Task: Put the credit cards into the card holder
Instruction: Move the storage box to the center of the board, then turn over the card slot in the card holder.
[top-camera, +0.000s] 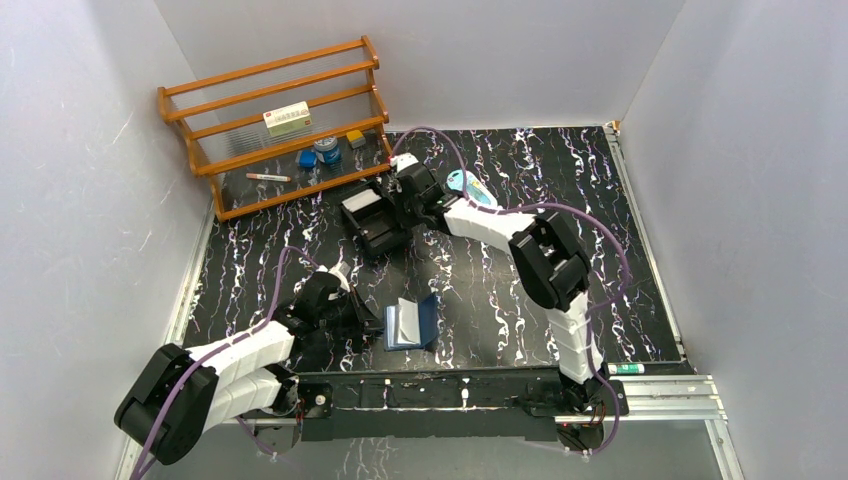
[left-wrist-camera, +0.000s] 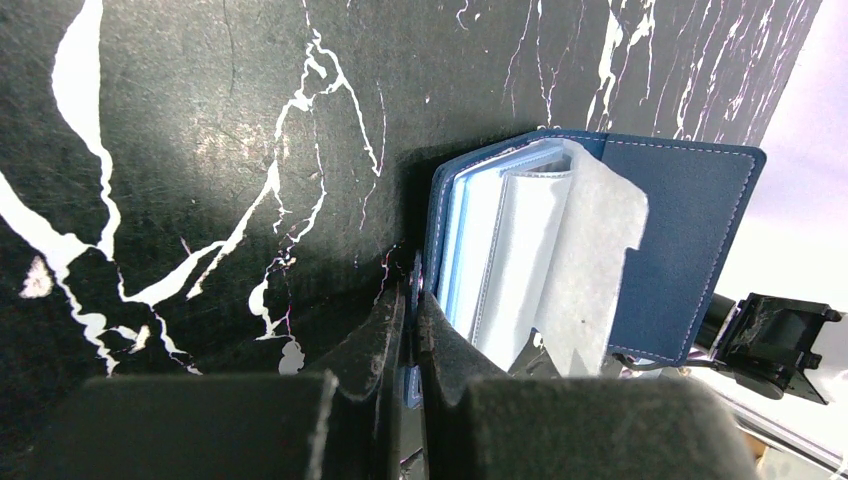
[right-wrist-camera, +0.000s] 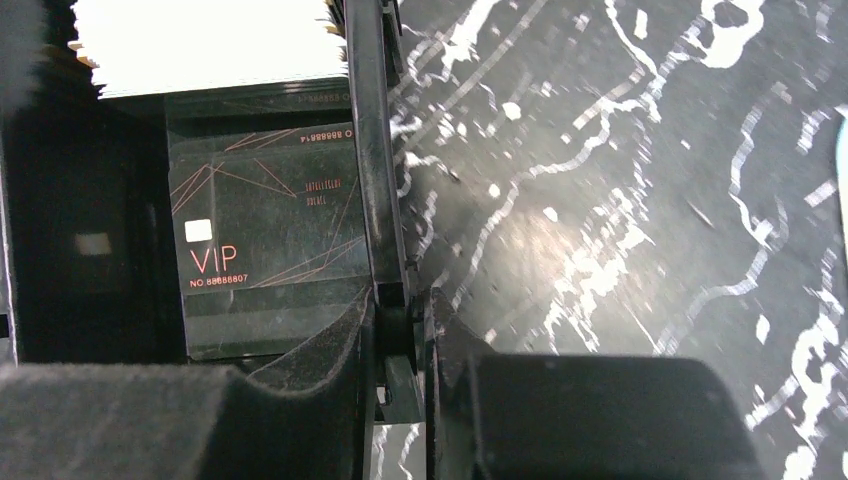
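Open card holder (top-camera: 412, 322), dark VIP card (right-wrist-camera: 270, 250)

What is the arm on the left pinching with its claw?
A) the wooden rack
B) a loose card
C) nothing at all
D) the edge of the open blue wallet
D: the left wrist view shows the left gripper shut on the cover edge of the blue wallet, which is open with its pale pockets showing.
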